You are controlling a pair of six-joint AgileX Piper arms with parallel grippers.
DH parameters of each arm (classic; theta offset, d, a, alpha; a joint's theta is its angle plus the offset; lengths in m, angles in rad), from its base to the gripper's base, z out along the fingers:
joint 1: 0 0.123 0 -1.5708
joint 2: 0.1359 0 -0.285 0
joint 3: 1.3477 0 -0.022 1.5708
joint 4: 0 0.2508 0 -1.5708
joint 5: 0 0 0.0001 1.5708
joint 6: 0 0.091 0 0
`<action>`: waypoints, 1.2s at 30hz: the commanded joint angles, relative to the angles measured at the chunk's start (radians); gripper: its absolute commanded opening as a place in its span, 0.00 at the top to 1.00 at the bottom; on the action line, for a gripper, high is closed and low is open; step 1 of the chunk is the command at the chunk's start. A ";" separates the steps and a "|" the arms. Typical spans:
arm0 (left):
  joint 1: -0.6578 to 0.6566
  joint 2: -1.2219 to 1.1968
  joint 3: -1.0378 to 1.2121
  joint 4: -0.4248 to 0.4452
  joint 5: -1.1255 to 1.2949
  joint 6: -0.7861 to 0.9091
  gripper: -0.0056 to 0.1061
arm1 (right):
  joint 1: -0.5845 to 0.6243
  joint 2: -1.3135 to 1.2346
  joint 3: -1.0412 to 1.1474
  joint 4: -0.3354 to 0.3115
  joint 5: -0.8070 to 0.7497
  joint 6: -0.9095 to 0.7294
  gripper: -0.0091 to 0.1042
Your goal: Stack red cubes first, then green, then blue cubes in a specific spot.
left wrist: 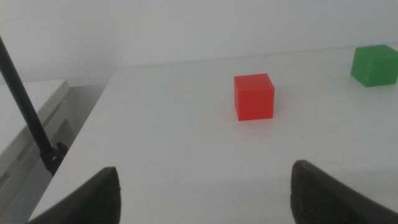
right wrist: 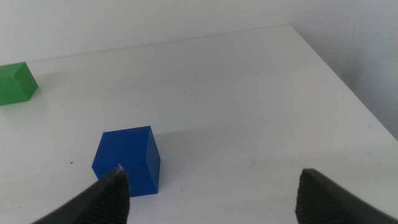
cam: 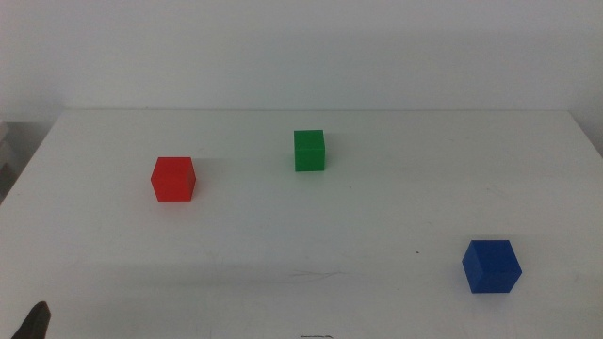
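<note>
The red cube (cam: 173, 179) is sitting on the white table (cam: 311, 235) at left, the green cube (cam: 309, 151) farther back near the middle, the blue cube (cam: 491, 266) at front right, all well apart. The left gripper (left wrist: 202, 193) is facing the red cube, jaws spread and empty; the right gripper (right wrist: 211, 196) is gaping above the table, well short of the blue cube.

Red cube (cam: 173, 179): matt, smooth, plain faces, plastic-looking solid. Green cube (cam: 309, 151): same matt, smooth finish. Blue cube (cam: 491, 266): matt, smooth, deep colour, no sheen. Table (cam: 377, 226): white, smooth top with a faint soft sheen. Left gripper (left wrist: 205, 193) and right gripper (right wrist: 211, 196): dark, dull, matt jaws.
</note>
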 commanded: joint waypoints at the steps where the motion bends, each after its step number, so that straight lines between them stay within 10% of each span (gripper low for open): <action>1: -0.004 -0.022 -0.003 0.000 -0.067 -0.011 0.11 | -0.006 -0.023 -0.018 -0.011 -0.076 -0.011 0.29; 36: -0.004 1.041 -1.120 -0.007 0.679 0.007 0.11 | -0.006 -0.023 -0.018 -0.012 -0.076 -0.011 0.29</action>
